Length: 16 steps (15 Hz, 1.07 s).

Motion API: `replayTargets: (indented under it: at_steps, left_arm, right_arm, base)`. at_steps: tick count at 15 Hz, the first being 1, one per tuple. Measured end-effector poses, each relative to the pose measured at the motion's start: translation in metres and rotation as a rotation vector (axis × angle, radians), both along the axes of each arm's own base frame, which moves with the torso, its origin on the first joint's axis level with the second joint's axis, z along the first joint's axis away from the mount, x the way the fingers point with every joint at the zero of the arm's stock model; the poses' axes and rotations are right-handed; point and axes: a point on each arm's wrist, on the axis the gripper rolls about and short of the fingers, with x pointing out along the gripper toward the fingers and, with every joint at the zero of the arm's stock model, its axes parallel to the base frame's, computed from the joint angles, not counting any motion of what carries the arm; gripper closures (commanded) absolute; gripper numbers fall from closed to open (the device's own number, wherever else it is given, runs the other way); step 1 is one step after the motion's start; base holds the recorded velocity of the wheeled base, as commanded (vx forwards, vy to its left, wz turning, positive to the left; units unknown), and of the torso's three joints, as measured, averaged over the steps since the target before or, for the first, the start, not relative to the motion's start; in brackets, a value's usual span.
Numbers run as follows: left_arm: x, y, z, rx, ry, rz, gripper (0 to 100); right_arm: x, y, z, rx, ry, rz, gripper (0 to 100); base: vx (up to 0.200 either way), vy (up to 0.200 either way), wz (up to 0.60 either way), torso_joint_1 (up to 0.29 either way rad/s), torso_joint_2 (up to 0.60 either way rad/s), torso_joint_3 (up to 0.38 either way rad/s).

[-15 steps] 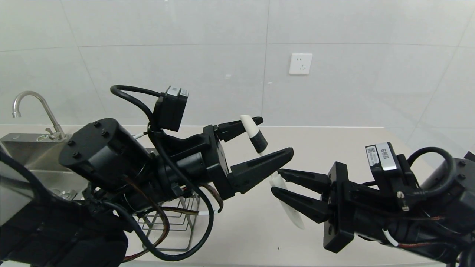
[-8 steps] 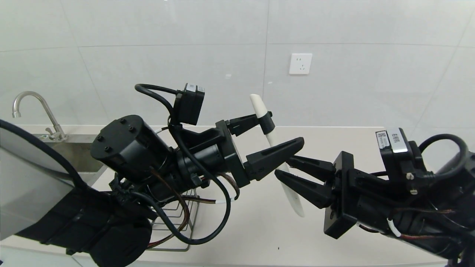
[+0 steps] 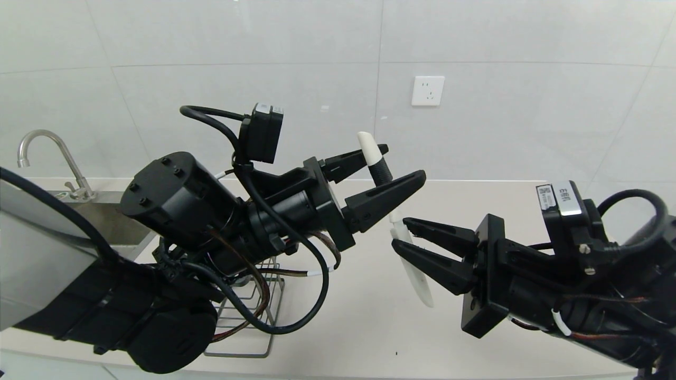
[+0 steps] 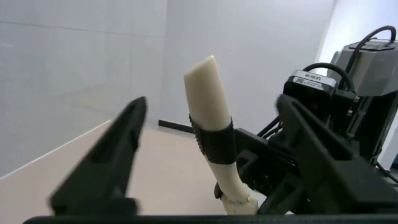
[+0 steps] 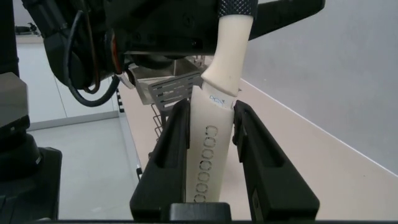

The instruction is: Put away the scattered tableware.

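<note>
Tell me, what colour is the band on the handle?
The band on the utensil is black, clearest in the left wrist view.

Your left gripper (image 4: 211, 107) is gaping around the knife (image 4: 210, 127); the right gripper (image 4: 241, 180) is clutching its far end.

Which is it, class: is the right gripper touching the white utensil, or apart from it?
Touching. The right wrist view shows the right gripper clamped on the white utensil, its jaws pressed against both edges with no gap.
</note>
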Motion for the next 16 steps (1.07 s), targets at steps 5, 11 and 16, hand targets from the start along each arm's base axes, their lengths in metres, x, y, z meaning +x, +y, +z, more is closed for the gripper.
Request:
replayTargets:
  at_steps: [5, 11, 16]
  left_arm:
    - [-0.001, 0.0, 0.001, -0.004, -0.004, -0.003, 100]
    - [0.007, 0.009, 0.001, 0.004, -0.018, 0.044, 100]
    - [0.01, 0.039, 0.014, 0.003, -0.115, 0.154, 100]
  right_arm:
    - [0.005, 0.003, 0.008, 0.027, -0.028, -0.005, 0]
    - [-0.004, -0.016, 0.006, 0.016, -0.019, -0.036, 0]
    - [-0.034, -0.094, 0.015, 0.04, -0.066, -0.284, 0]
  base:
    - [0.0, 0.0, 0.0, 0.0, 0.0, 0.0]
    - [0.0, 0.0, 0.0, 0.0, 0.0, 0.0]
    - [0.0, 0.0, 0.0, 0.0, 0.0, 0.0]
